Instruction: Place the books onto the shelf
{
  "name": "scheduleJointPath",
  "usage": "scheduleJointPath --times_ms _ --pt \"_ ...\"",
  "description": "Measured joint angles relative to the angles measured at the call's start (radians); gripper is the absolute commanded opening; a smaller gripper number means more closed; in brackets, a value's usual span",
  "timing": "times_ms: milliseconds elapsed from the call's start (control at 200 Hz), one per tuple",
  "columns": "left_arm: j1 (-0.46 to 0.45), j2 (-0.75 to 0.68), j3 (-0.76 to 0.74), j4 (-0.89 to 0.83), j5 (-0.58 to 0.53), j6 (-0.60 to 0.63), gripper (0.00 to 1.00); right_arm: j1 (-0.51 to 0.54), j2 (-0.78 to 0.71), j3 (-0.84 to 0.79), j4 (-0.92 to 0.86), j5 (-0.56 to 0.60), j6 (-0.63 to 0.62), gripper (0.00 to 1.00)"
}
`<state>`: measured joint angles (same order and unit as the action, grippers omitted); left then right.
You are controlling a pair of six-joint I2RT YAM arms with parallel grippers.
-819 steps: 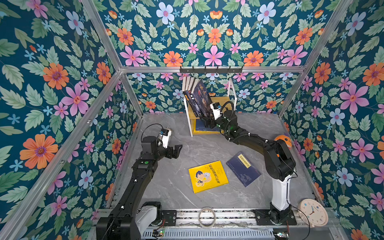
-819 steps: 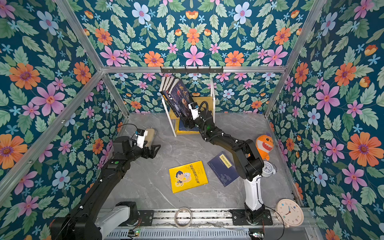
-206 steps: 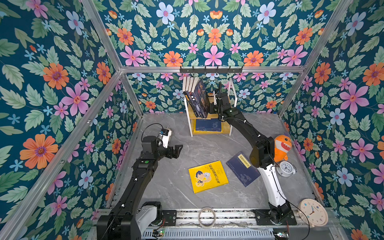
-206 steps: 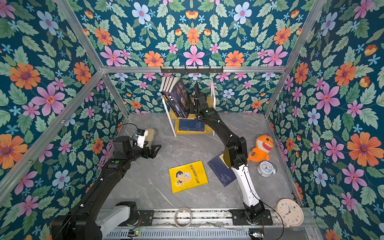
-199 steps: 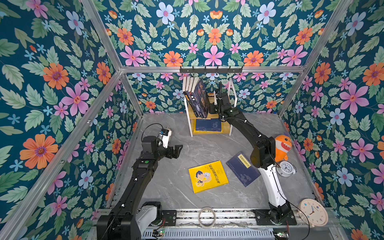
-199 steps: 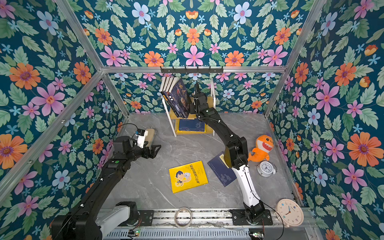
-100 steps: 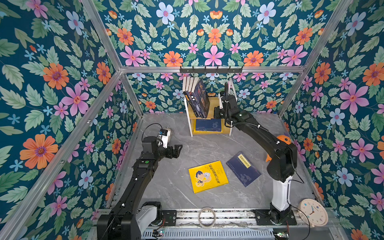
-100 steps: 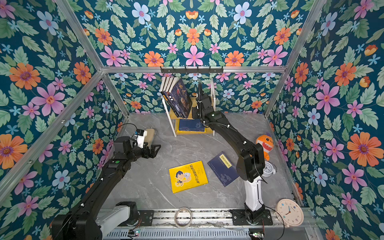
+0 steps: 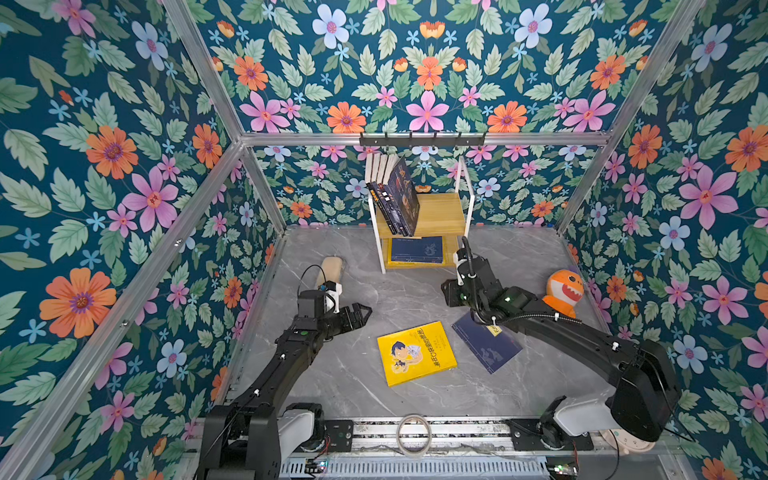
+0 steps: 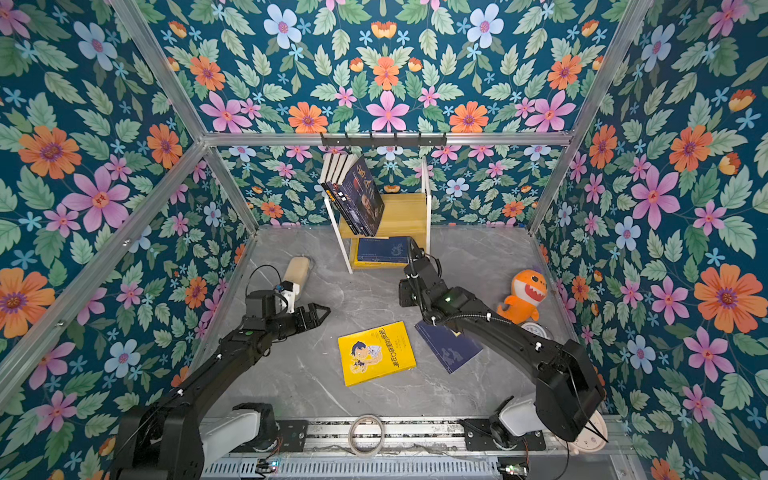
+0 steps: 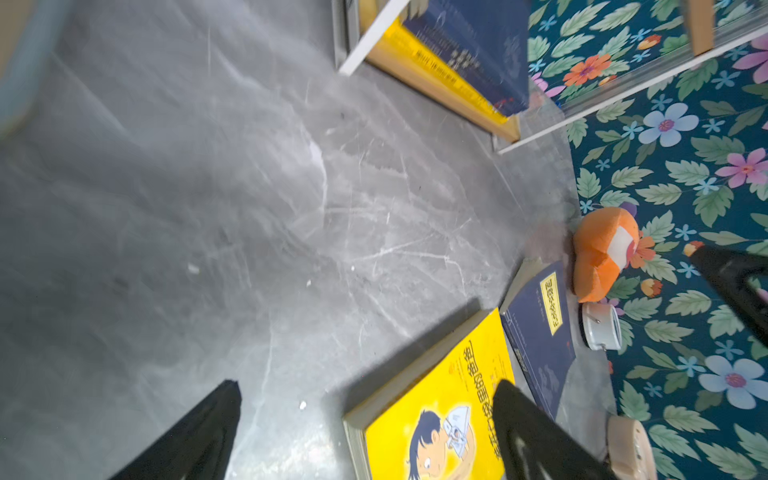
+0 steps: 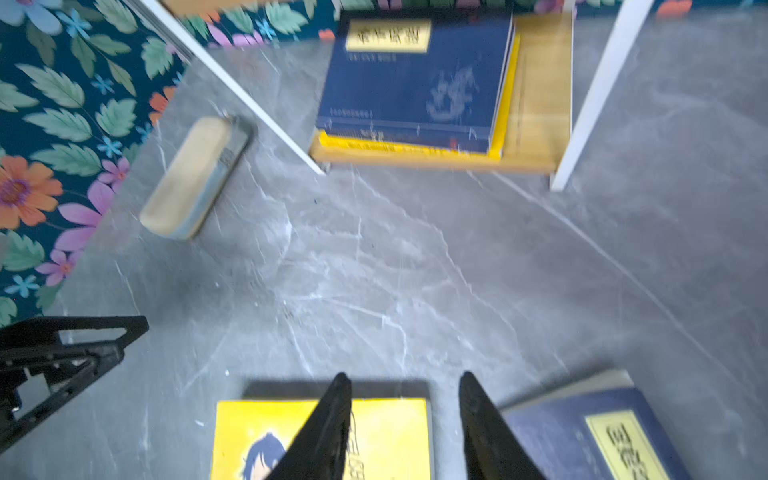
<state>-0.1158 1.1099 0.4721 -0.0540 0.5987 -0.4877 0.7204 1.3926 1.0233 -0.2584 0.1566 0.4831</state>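
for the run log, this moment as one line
left gripper open; right gripper open, empty; yellow book, navy book on table; shelf part-filled

Bright even light; wrist views motion-blurred.

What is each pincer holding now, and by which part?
Nothing. The left pincer and right pincer are both open and empty; the yellow book and navy book lie flat on the table, ungripped.

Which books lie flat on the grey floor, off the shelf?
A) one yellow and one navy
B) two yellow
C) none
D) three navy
A: a yellow book and a navy book lie side by side on the floor, in front of the shelf.
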Motion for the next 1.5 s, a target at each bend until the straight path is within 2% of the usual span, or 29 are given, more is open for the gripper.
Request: scheduleJointPath --times_ms 85,300,410,635,880,995,1180,1500 --pt "-0.011 0.021 -0.029 -0.036 0.013 -0.039 0.95 0.032 -0.028 -0.084 0.017 -0.01 0.043 0.54" --pt "-0.085 0.114 0.034 -0.065 0.044 -0.027 0.96 0.064 -0.03 -0.214 0.03 -0.054 0.151 0.63" --pt "-0.095 0.156 0.064 -0.147 0.048 -0.013 0.95 0.066 -0.016 -0.251 0.03 -0.077 0.186 0.66" --pt "-0.118 0.255 0.114 -0.267 0.066 0.024 0.89 0.066 -0.044 -0.367 0.071 -0.131 0.249 0.66" --pt "-0.167 0.289 0.115 -0.271 0.124 0.018 0.83 0.113 -0.05 -0.457 0.114 -0.156 0.32 0.62" --pt "-0.185 0.292 0.1 -0.255 0.145 0.01 0.77 0.157 -0.039 -0.485 0.166 -0.147 0.351 0.61" --pt "-0.196 0.303 0.106 -0.255 0.153 -0.005 0.73 0.191 0.014 -0.487 0.289 -0.145 0.388 0.6" --pt "-0.199 0.29 0.153 -0.267 0.128 -0.006 0.54 0.215 0.111 -0.439 0.391 -0.143 0.407 0.59"
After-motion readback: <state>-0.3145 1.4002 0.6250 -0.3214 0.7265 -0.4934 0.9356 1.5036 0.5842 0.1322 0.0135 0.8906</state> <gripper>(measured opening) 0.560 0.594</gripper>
